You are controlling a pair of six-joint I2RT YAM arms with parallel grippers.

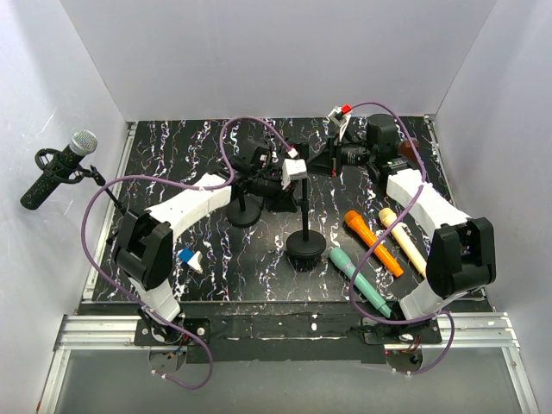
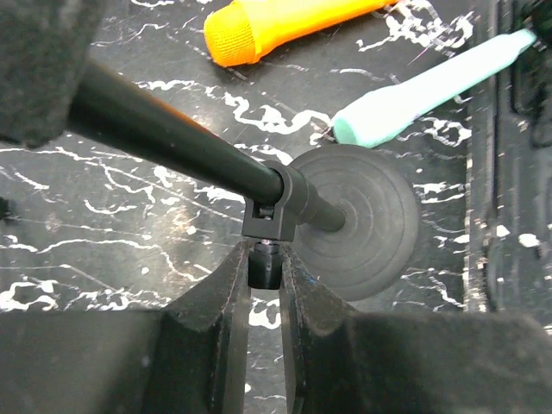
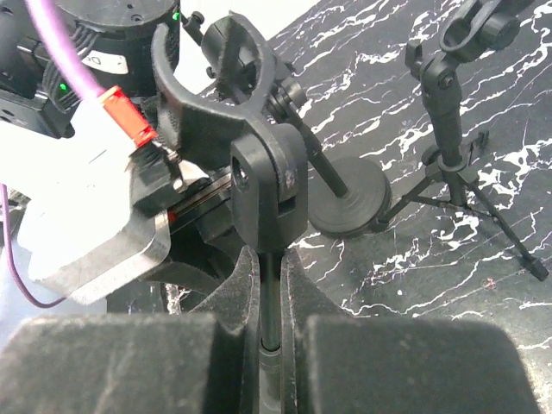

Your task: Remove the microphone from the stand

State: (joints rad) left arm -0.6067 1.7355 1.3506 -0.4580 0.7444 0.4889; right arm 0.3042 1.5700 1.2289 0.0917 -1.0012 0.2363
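Note:
A black microphone with a silver head (image 1: 60, 169) sits in the clip of a thin stand (image 1: 108, 197) at the far left, beyond the mat's edge. No gripper is near it. My left gripper (image 1: 291, 185) (image 2: 265, 259) is shut on a small black knob (image 2: 264, 263) on the pole of a round-based stand (image 1: 305, 250) (image 2: 366, 220) at mid-table. My right gripper (image 1: 324, 162) (image 3: 278, 259) is shut on a thin stand pole (image 3: 271, 293) just below an empty clip (image 3: 220, 82).
Orange (image 1: 373, 242), cream (image 1: 402, 239) and teal (image 1: 359, 281) microphones lie loose on the right of the mat. A second round base (image 1: 244, 212) and a small tripod stand (image 3: 448, 129) stand behind the centre. Purple cables loop over both arms.

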